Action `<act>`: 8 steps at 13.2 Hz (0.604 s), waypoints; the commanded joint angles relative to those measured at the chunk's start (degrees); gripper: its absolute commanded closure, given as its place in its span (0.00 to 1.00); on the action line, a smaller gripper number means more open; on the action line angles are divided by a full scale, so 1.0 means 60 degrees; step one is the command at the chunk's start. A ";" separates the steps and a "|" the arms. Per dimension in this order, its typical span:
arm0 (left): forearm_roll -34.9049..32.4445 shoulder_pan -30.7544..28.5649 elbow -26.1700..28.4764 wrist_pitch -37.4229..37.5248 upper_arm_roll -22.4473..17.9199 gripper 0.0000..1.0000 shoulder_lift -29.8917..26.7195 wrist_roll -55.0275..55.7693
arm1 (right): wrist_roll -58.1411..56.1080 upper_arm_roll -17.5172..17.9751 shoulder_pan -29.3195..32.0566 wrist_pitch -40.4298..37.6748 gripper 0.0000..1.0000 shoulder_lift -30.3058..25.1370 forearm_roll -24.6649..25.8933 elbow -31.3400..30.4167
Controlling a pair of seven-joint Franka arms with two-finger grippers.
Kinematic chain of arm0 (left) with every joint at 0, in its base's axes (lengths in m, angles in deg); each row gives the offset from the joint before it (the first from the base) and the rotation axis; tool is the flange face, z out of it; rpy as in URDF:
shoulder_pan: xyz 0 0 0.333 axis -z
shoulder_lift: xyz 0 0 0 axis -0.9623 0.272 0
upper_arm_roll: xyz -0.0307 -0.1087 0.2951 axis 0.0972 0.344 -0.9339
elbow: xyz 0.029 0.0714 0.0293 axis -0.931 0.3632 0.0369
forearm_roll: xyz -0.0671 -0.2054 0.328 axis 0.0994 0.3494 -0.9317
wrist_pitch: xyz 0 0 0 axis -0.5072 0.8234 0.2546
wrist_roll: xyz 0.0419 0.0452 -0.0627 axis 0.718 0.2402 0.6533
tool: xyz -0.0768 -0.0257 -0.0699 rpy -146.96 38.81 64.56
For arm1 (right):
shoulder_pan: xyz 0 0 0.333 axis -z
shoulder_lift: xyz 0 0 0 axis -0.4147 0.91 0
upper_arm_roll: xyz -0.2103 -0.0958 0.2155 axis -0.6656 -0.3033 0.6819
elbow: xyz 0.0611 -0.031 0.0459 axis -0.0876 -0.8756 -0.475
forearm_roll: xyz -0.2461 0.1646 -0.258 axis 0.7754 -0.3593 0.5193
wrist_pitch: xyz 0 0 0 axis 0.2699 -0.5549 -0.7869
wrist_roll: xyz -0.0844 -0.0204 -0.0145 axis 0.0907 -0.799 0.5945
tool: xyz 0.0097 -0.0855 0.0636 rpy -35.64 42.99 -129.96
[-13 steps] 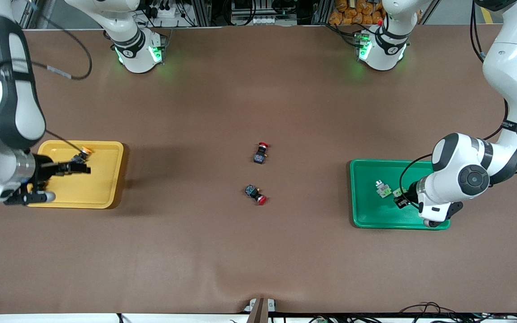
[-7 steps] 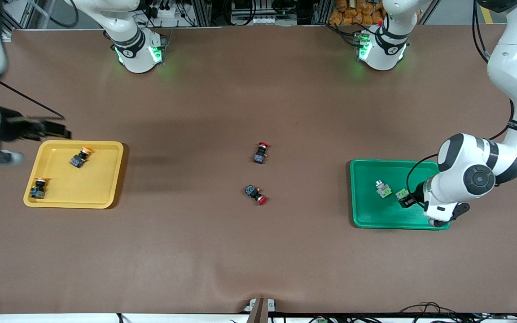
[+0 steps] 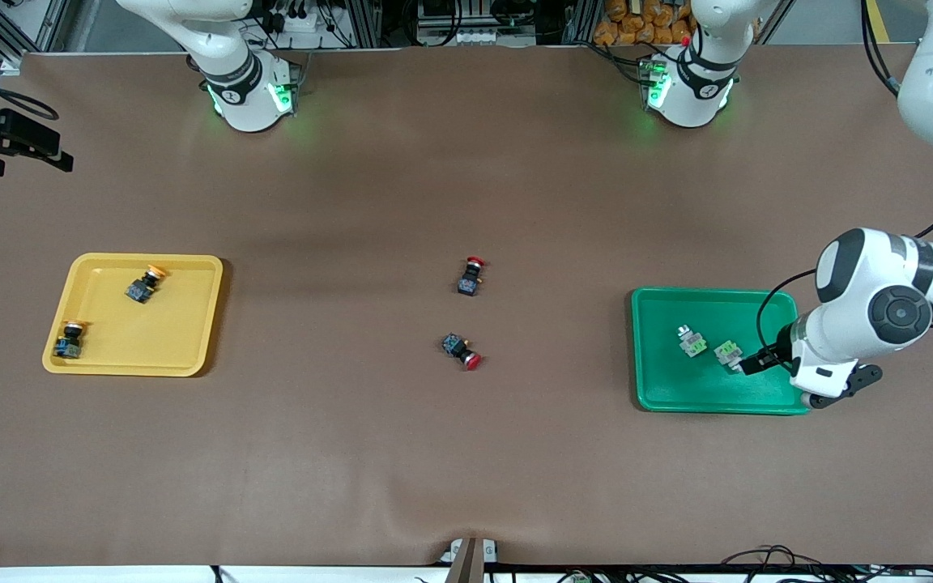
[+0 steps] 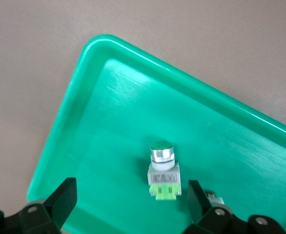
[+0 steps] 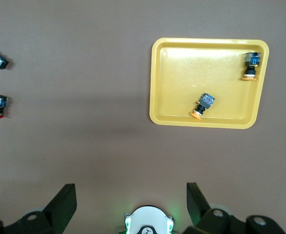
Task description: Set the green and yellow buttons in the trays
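Since all four task buttons already lie in trays, I'd judge the step in hand is just the left arm's clean exit.

- left gripper: low over the green tray, toward the side of the tray nearest the left arm's end edge. Fingers spread, nothing pinched.
- right gripper: still moving, high over the counter's edge at the right arm's end, toward the base-side corner. Fingers spread and empty.
- Exit advice: go straight up first, with no sideways sweep. The nearer green button sits well below a fingertip and the tray rim is close under the wrist. Leave the fingers apart until clear of the rim, because closing low could clip or drag the button.

Positions and pointing:
- Green tray is near the left arm's end edge, about midway between the base edge and the camera edge.
- Other green button lies on its side. Its long axis is diagonal, with the chrome collar end toward the base edge and the light-green block toward the camera edge.
- The one below the fingertip is partly hidden, so I can't call its axis.
- yellow tray is near the right arm's end edge.
- yellow button lies on its side with its orange cap toward the base edge and slightly toward mid-counter.
- second yellow button sits in the tray corner nearest the camera edge and the right arm's end. Its axis runs roughly base edge to camera edge, cap toward the bases.
- two red buttons lie mid-counter, outside the task. Leave them.
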State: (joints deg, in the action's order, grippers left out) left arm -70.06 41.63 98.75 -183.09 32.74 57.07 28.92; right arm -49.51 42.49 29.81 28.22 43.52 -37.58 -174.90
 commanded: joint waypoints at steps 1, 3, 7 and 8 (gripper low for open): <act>0.0335 -0.0090 0.0108 0.0524 0.0252 0.00 -0.0774 -0.0450 | 0.0839 0.0209 -0.0547 0.0047 0.00 -0.0399 0.0204 -0.0358; 0.0877 -0.0090 0.0079 0.0627 0.0238 0.00 -0.1169 -0.0946 | 0.0974 0.0152 -0.0841 0.0135 0.00 -0.0298 0.0655 -0.0213; 0.1784 -0.0090 -0.0125 0.1344 0.0281 0.00 -0.2063 -0.2162 | 0.0799 0.0063 -0.0695 0.0077 0.00 0.0185 0.0834 0.0550; 0.2048 -0.0090 -0.0329 0.1635 0.0267 0.00 -0.2181 -0.2600 | 0.0595 0.0020 -0.0681 0.0120 0.00 0.0230 0.0790 0.0550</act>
State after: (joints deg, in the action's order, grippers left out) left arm -60.83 41.62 97.66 -176.43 34.09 46.99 17.46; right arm -44.76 42.66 25.34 29.10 43.23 -33.61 -173.56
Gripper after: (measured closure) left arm 0.000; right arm 0.000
